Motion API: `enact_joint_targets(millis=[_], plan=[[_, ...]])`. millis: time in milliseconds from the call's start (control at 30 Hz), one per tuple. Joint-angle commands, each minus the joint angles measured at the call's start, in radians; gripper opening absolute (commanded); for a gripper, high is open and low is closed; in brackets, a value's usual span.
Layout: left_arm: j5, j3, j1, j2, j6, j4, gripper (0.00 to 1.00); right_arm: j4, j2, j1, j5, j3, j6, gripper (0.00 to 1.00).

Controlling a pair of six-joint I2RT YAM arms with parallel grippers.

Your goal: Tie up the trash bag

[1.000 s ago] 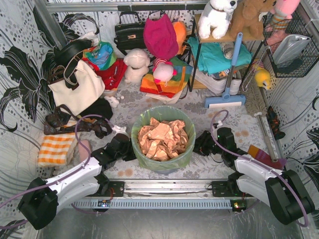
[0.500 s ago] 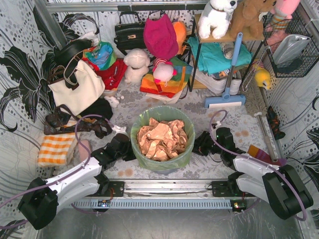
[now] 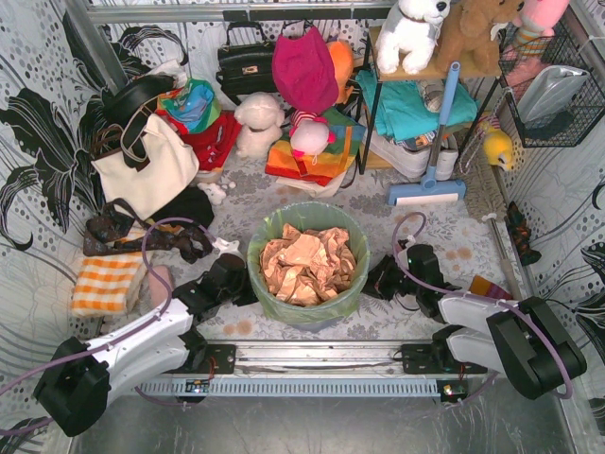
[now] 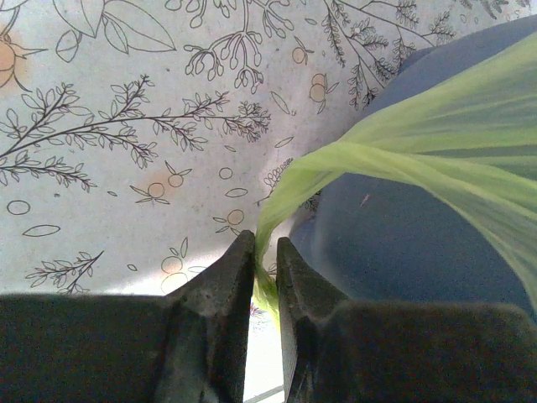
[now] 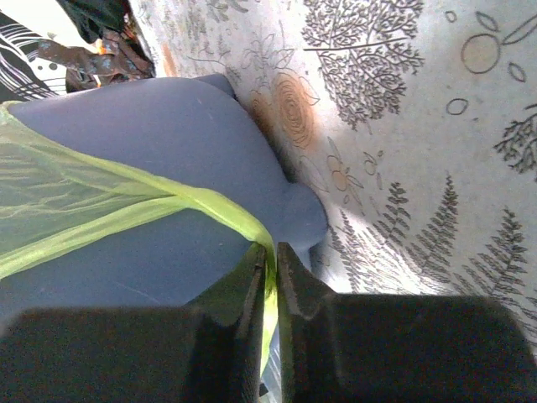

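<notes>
The trash bag (image 3: 307, 222), thin lime-green plastic, lines a blue-grey round bin (image 3: 312, 310) in the middle of the top view, with crumpled brown paper (image 3: 308, 265) inside. My left gripper (image 3: 246, 280) sits against the bin's left side, shut on a stretched flap of the trash bag (image 4: 352, 155); the green film runs down between its jaws (image 4: 264, 252). My right gripper (image 3: 374, 280) is at the bin's right side, shut on another pulled strip of the trash bag (image 5: 151, 206), pinched at the jaw tips (image 5: 273, 256).
Handbags (image 3: 151, 161), soft toys (image 3: 257, 123) and folded clothes crowd the back. An orange checked cloth (image 3: 106, 282) lies left of the left arm. A blue-headed mop (image 3: 430, 189) leans at the back right; a metal bar (image 3: 506, 260) lies on the right.
The right gripper has closed onto the bag's strip at the bin's right side, and the right arm has drawn slightly in. The left gripper holds as before.
</notes>
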State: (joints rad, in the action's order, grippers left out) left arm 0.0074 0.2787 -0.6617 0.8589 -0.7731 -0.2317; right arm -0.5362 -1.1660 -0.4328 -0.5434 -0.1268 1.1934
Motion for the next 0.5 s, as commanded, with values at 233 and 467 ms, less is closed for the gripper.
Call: enact_joint_targets(millis=[233,467], plan=[[-0.127,0.056,-0.007,-0.059,-0.087,-0.077,0.09,-0.034,0.143,-0.007,0.015,0.026,0.048,0.0],[-0.177,0.115,-0.008,-0.141,-0.136,-0.222,0.0,0.217,0.375,-0.006,0.127,0.013,0.035,0.0]])
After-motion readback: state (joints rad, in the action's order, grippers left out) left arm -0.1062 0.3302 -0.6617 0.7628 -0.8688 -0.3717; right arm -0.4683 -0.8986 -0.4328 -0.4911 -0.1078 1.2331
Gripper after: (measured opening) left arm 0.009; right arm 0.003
